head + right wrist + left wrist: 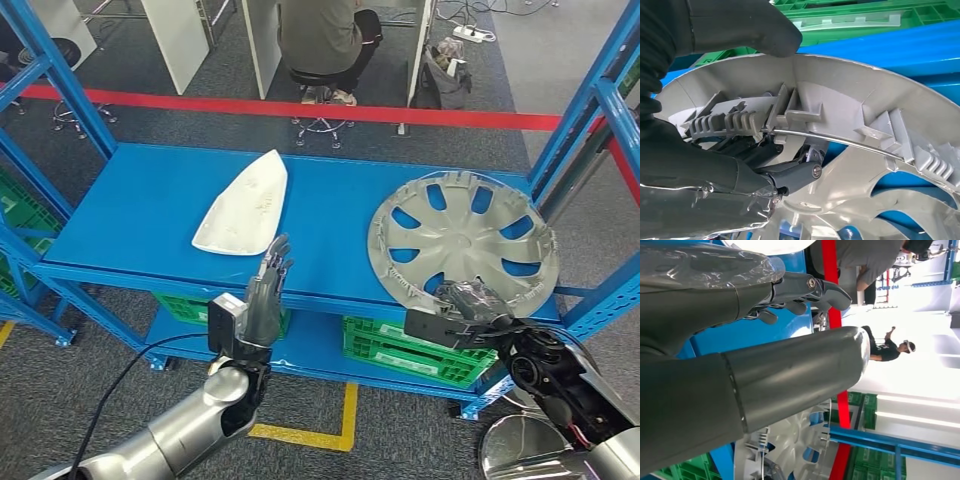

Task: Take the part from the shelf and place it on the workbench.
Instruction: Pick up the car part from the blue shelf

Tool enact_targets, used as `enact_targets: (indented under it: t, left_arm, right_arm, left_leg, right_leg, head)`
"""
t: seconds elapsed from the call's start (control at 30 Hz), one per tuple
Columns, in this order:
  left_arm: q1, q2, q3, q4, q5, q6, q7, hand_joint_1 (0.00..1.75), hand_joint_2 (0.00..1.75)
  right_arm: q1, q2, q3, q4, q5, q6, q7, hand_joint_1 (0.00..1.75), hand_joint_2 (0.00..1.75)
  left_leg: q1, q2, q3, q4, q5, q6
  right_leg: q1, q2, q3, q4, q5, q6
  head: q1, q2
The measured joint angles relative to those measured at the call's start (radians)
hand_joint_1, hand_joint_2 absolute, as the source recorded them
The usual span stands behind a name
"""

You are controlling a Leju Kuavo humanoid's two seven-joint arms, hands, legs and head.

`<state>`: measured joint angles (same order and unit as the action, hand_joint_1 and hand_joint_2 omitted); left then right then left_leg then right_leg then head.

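Hubcap (463,240), silver and spoked, lies at the right end of the blue shelf (143,205), its near rim overhanging the front edge. The right hand (469,305) grips that rim, thumb (753,27) on one face, fingers (798,175) on the other. The left hand (266,295) hangs open, fingers straight, just off the front edge, near a white teardrop-shaped panel (245,205) lying mid-shelf.

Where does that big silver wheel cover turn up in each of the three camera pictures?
Head view: the wheel cover lies on the right part of the blue shelf, the right hand at its near rim.
Left wrist view: part of its spoked face shows past the left hand.
Right wrist view: its ribbed underside is seen close up, the right hand's fingers under the rim and thumb on top.
Shared landmark: the blue shelf.
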<state>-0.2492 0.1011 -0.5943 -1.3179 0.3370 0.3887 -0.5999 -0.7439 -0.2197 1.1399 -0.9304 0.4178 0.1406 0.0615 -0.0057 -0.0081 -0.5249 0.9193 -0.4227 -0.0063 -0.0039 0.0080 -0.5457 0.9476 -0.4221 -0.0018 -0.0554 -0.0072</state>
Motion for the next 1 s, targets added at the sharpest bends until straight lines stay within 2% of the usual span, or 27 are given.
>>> enact_targets:
  t: [0.7, 1.0]
  left_arm:
    - [0.001, 0.001, 0.0, 0.003, 0.002, 0.013, -0.001, 0.0, 0.0]
    - [0.008, 0.002, 0.0, 0.003, -0.005, 0.021, -0.003, 0.0, 0.0]
  right_arm:
    - [0.015, -0.009, -0.041, -0.082, -0.145, -0.044, 0.036, 1.75, 1.75]
    - [0.013, -0.011, -0.116, -0.194, -0.254, -0.189, -0.032, 1.75, 1.75]
  left_leg:
    - [0.0, 0.0, -0.003, 0.0, 0.0, 0.0]
    - [0.0, 0.0, -0.006, 0.001, 0.0, 0.0]
  right_leg:
    - [0.0, -0.001, -0.002, 0.0, 0.0, 0.0]
    - [0.0, 0.0, -0.006, 0.0, 0.0, 0.0]
  head:
    - [0.0, 0.0]
    - [0.0, 0.0]
